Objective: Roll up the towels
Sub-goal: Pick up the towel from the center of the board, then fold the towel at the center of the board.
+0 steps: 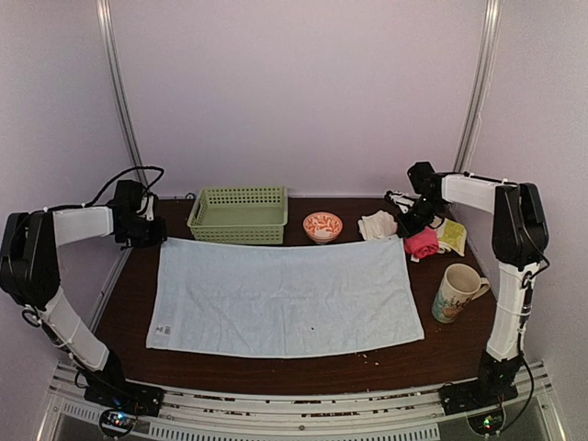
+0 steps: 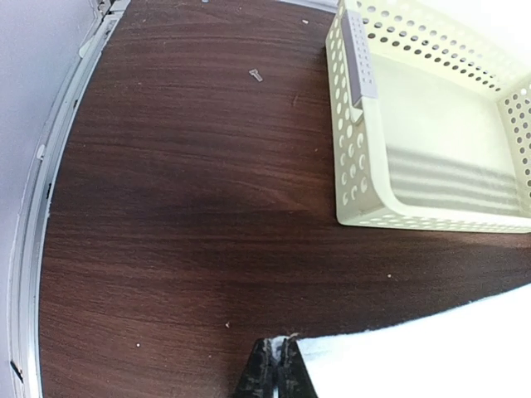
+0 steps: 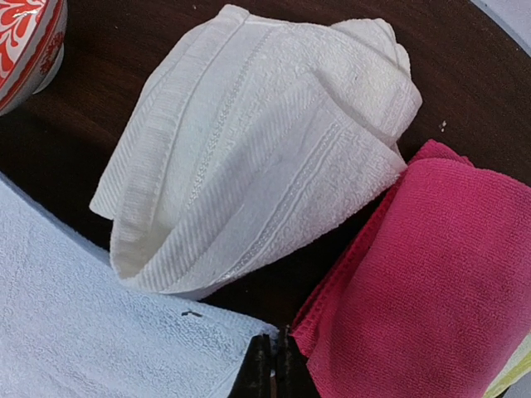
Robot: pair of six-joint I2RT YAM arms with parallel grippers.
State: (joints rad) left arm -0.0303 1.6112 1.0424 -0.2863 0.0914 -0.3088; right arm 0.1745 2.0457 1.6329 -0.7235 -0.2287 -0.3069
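Dark wooden desk [image 1: 276, 372] within pale walls, viewed from above and behind the arms. The pale blue towel [image 1: 285, 299] lies flat and unrolled just on the near side of the green basket [image 1: 239, 216]. Its long axis runs left to right and it reaches well past the basket on both sides. The off-white towel [image 1: 377, 225] sits bunched to the right of the basket, beyond the red-patterned bowl [image 1: 322, 226] and beside a pink cloth [image 1: 423, 243]. My left tool [image 1: 158, 241] is just left of the basket, at the blue towel's far left corner. My right tool [image 1: 404, 230] is well right of the basket, at the far right corner. Both are fully closed. The wrist views put their tips at the cloth's edge, but I cannot tell whether either has cloth nipped. I judge the roll should run from the far long edge toward me. The near side offers bare desk, the basket and bowl crowd the far edge, and the mug [image 1: 455, 292], right of and nearer than the basket, stands just off the right short edge.
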